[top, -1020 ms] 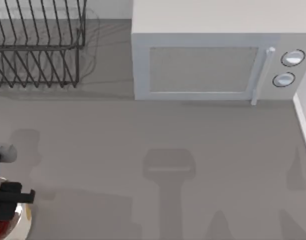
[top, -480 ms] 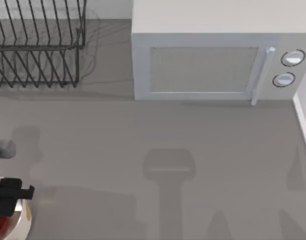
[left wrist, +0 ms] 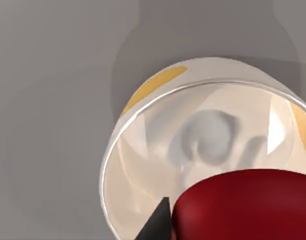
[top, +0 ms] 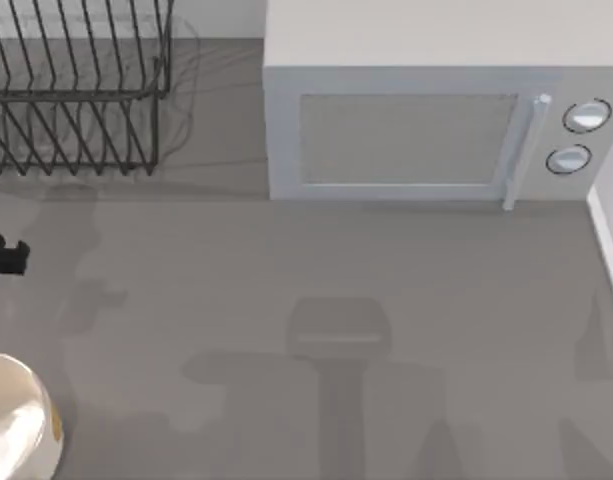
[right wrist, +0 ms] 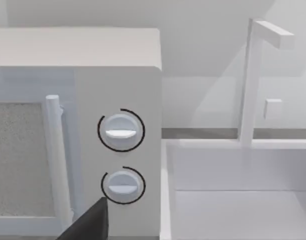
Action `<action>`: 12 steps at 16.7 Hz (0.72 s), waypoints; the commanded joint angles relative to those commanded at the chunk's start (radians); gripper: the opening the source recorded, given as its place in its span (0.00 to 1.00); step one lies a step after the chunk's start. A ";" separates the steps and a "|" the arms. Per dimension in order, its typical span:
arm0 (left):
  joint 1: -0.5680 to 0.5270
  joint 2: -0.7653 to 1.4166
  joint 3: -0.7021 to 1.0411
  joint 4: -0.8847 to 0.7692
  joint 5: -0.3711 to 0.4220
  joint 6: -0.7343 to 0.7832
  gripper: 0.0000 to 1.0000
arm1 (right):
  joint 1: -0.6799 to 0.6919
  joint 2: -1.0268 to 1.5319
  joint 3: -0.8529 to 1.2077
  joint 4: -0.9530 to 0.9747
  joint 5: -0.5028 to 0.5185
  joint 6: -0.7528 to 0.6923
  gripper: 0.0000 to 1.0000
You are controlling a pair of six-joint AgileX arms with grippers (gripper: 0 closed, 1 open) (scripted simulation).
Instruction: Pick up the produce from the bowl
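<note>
The produce (left wrist: 245,205) is deep glossy red. The bowl (left wrist: 143,125) is shiny cream with mustard-yellow patches on its outside and a pale inside. The table (top: 386,300) is plain grey, the microwave (top: 426,120) whitish, the rack (top: 76,90) dark wire.

The left tool (top: 1,255) has moved up the top view's left edge, from over the bowl (top: 21,420) to well clear of it. The bowl's inside, where red showed before, now lies bare and pale from above. The produce (left wrist: 247,205) has left the bowl: the left wrist view shows it close under the camera with the bowl farther below, apparently held beside a dark fingertip (left wrist: 157,222), though the grip itself is hidden.
</note>
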 joint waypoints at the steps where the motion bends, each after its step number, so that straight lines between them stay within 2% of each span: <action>1: -0.001 -0.002 0.083 -0.083 0.000 -0.001 0.00 | 0.000 0.000 0.000 0.000 0.000 0.000 1.00; 6: -0.007 -0.024 0.402 -0.402 0.000 -0.008 0.00 | 0.000 0.000 0.000 0.000 0.000 0.000 1.00; 9: -0.009 -0.035 0.475 -0.475 0.000 -0.011 0.00 | 0.000 0.000 0.000 0.000 0.000 0.000 1.00; 12: -0.009 -0.036 0.478 -0.479 0.000 -0.011 0.00 | 0.000 0.000 0.000 0.000 0.000 0.000 1.00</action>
